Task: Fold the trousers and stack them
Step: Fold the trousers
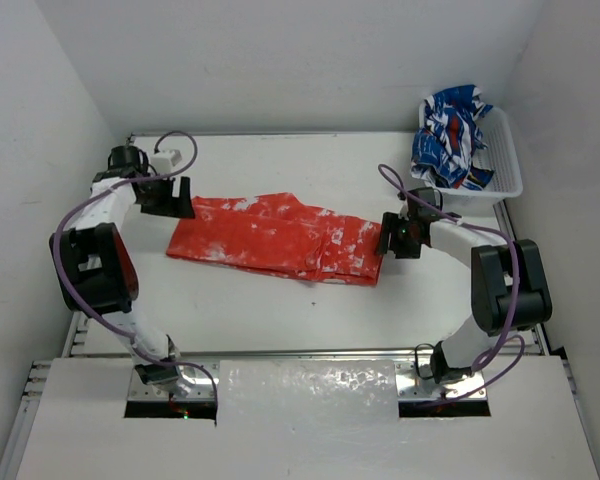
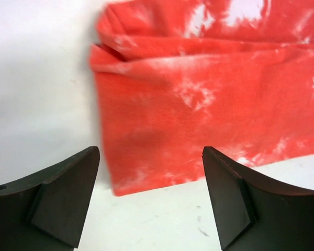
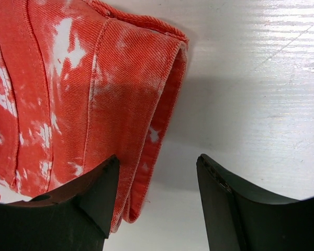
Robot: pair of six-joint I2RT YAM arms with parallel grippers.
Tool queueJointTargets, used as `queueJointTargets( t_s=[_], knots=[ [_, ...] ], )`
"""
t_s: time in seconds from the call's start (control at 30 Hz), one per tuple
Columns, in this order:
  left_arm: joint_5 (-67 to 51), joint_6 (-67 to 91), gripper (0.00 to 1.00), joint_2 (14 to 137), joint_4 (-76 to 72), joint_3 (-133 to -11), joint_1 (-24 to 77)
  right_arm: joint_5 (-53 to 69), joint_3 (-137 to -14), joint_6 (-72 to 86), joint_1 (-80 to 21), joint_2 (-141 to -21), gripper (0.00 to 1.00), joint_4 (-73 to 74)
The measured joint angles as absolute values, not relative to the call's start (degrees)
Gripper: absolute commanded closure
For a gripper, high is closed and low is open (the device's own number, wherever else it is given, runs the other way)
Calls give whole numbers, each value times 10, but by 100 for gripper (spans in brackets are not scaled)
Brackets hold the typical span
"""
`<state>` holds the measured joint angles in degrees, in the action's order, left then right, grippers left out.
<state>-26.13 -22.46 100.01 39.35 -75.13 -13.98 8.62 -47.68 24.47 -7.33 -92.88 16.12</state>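
Observation:
The red-orange trousers with white speckles lie folded lengthwise across the middle of the table. My left gripper is open and empty at their far left end. In the left wrist view the trousers fill the upper right, and their corner lies just ahead of the left gripper. My right gripper is open at their right end. In the right wrist view the trousers' folded hem reaches down between the jaws of the right gripper, beside the left finger. Nothing is gripped.
A white basket stands at the back right and holds a crumpled blue, white and red garment. White walls close in the table on the left, back and right. A shiny sheet lies between the arm bases.

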Motion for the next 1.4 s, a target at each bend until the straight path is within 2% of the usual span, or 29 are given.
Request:
queueJointTargets(
  t_s=[0.2, 0.27, 0.33, 0.43, 0.47, 0.5, 0.53, 0.77, 0.93, 1.07, 1.17, 1.23, 1.4],
  knots=[
    [-223, -243, 11, 1057, 381, -759, -142, 91, -477, 244, -73, -935, 41, 160],
    [-217, -243, 11, 1096, 378, -753, -144, 93, -477, 244, -73, -938, 41, 158],
    [-219, -243, 16, 1123, 381, -760, -146, 95, -477, 244, -74, -940, 41, 157],
    [-231, -244, 45, 1131, 370, -762, -147, 101, -477, 245, -75, -945, 41, 151],
    [-240, -244, 70, 1134, 370, -764, -147, 104, -477, 246, -77, -948, 41, 149],
    [-246, -245, 88, 1137, 370, -765, -147, 107, -476, 247, -79, -950, 41, 147],
    [-249, -247, 100, 1138, 372, -767, -147, 109, -476, 249, -82, -954, 42, 144],
    [-276, -254, 100, 1141, 435, -804, -173, 112, -500, 253, -123, -983, 42, 132],
    [-261, -252, 100, 1129, 511, -933, -215, 126, -551, 255, -163, -1027, 43, 131],
    [-244, -261, 100, 1067, 532, -1012, -218, 144, -599, 255, -192, -1067, 43, 132],
    [-226, -270, 100, 1006, 538, -1036, -168, 159, -630, 255, -208, -1091, 43, 135],
    [-222, -272, 100, 974, 541, -1035, -98, 168, -647, 255, -216, -1103, 43, 138],
    [-256, -266, 100, 974, 540, -1001, 72, 181, -685, 257, -232, -1123, 43, 146]
  ],
)
